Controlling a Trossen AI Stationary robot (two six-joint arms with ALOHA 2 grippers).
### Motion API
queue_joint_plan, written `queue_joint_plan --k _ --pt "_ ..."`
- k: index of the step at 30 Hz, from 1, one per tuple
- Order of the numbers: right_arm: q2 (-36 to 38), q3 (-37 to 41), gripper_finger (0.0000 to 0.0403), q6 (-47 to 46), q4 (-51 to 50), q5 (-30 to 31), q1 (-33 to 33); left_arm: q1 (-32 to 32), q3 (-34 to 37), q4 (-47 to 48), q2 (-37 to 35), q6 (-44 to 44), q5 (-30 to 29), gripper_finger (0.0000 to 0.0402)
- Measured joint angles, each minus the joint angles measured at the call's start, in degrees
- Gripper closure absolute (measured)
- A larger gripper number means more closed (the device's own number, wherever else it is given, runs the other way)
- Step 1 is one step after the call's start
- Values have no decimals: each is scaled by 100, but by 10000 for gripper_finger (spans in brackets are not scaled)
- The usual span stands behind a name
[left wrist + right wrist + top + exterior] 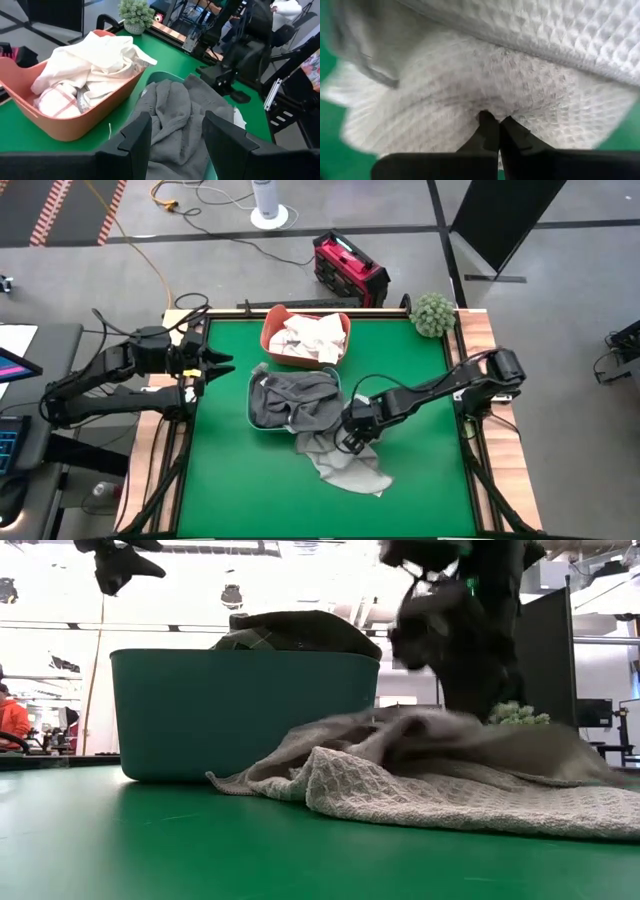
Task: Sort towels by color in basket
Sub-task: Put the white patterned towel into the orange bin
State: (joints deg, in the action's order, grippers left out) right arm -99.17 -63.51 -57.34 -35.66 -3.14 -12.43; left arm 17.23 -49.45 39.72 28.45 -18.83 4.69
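Observation:
A light grey waffle towel (348, 470) lies crumpled on the green table, its far part leaning against the teal basket (256, 418). That basket holds dark grey towels (295, 395). Behind it an orange basket (272, 330) holds white towels (312, 340). My right gripper (353, 438) is down on the light grey towel (485, 75), shut on it. My left gripper (222, 366) hovers open near the table's left edge, above and left of both baskets; in its wrist view its fingers (137, 135) frame the dark grey towels (172, 107). My right gripper pinches a small pucker of the light grey towel's upper surface (492, 106) between its two fingertips (489, 127); one layer or several, I cannot tell. The fingers come steeply from above, slanting from the table's right. The towel lies slack on the table.
A small green potted plant sits at the table's far right corner. The near half of the green table (240, 490) is bare beside the towel. A red case (348, 268) stands on the floor beyond the far edge.

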Motion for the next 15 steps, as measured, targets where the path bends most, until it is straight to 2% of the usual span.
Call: queue_joint_plan --k 6,11,15 --pt "1109 0 384 417 1070 -1 13 -1 0 -406 -23 164 0 235" --pt "2122 -2 384 840 2697 -2 180 0 0 -1091 -22 312 -2 235" --pt "2568 -2 384 1420 4332 28 449 -1 0 -1490 -24 344 -17 235"
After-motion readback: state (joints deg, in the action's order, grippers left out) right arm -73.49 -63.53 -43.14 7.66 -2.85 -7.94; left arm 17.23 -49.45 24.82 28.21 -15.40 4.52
